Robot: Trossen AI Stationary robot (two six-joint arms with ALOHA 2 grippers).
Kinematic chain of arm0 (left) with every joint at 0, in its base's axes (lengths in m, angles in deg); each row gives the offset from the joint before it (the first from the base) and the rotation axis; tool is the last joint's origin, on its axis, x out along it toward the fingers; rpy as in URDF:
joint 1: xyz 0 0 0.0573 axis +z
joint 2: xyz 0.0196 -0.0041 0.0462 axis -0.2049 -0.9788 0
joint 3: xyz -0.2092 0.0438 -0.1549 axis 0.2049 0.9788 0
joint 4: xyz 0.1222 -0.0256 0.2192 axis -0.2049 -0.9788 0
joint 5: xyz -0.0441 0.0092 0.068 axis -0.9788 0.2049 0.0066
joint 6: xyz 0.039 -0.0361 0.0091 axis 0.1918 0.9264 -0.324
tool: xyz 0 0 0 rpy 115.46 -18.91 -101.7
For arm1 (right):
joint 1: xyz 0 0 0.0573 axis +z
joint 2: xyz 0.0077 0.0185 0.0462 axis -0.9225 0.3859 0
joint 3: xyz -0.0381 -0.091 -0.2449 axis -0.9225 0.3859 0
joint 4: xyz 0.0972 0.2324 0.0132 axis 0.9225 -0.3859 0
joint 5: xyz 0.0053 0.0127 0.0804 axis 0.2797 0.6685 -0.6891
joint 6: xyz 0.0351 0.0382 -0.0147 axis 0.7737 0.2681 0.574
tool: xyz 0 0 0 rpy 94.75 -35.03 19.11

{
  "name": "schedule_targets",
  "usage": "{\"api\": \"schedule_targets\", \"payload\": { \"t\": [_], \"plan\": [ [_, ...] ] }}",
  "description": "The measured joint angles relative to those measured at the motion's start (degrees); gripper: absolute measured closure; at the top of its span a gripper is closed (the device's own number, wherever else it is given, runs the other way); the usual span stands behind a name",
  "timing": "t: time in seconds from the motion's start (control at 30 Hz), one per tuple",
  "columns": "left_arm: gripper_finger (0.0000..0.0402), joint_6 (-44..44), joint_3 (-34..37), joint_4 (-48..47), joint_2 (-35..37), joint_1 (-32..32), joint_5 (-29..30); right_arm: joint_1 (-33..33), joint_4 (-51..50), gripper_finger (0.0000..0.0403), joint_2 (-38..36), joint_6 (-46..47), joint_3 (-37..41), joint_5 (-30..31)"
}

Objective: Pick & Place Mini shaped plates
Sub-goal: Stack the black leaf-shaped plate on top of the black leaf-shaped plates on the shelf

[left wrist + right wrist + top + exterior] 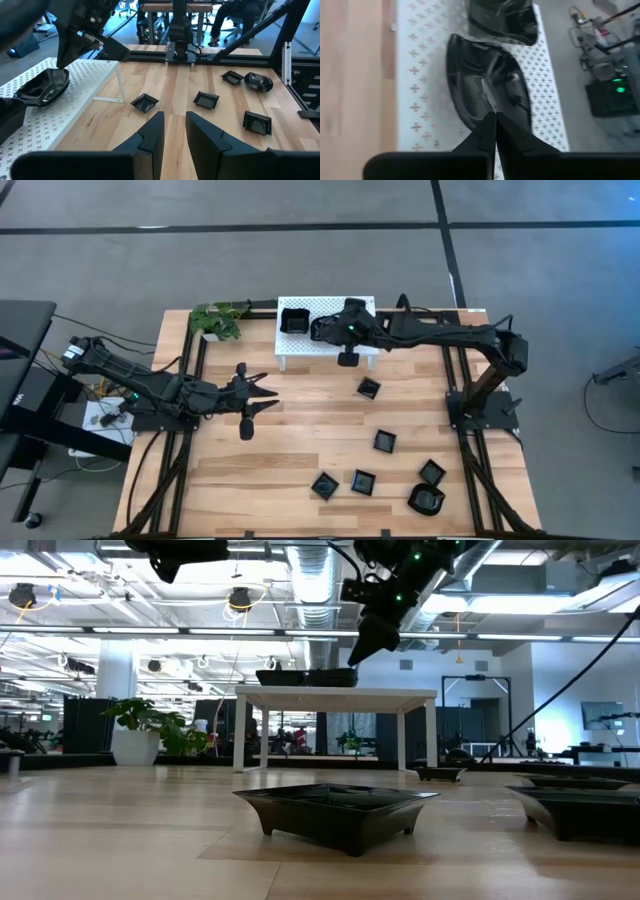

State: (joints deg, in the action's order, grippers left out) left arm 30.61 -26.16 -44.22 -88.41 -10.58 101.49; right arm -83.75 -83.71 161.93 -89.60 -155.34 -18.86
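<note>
A leaf-shaped glossy black plate (487, 75) lies on the white perforated rack (330, 345), next to a square black dish (294, 320) standing on the same rack. My right gripper (493, 120) is over the rack (420, 75), shut on the leaf plate. Several more black mini plates rest flat on the table, among them one (369, 388) near the rack and a rounded one (427, 500) by the near right corner. My left gripper (270, 394) hovers open over bare wood left of centre, touching nothing. My right gripper pinches the leaf-shaped plate at its near end (479, 107), the two fingers closed together on the rim. The fingers slant down from above, from the table's right side. The plate's underside sits on the rack's top (42, 95), a little tilted.
A potted plant (218, 320) stands at the rack's left end. The loose plates cluster on the table's right half (385, 441), (324, 485), (362, 481), (431, 472). Bare wood lies between the left gripper and the near edge. People sit at desks beyond the table.
</note>
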Motion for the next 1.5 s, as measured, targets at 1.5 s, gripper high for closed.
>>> {"api": "schedule_targets", "payload": {
  "t": [1.5],
  "plan": [
    [0.032,3.67,1.07,0.53,-1.84,0.01,-0.73,36.98,-8.16,0.0402,-24.71,29.83,20.3,9.91]
  ]
}}
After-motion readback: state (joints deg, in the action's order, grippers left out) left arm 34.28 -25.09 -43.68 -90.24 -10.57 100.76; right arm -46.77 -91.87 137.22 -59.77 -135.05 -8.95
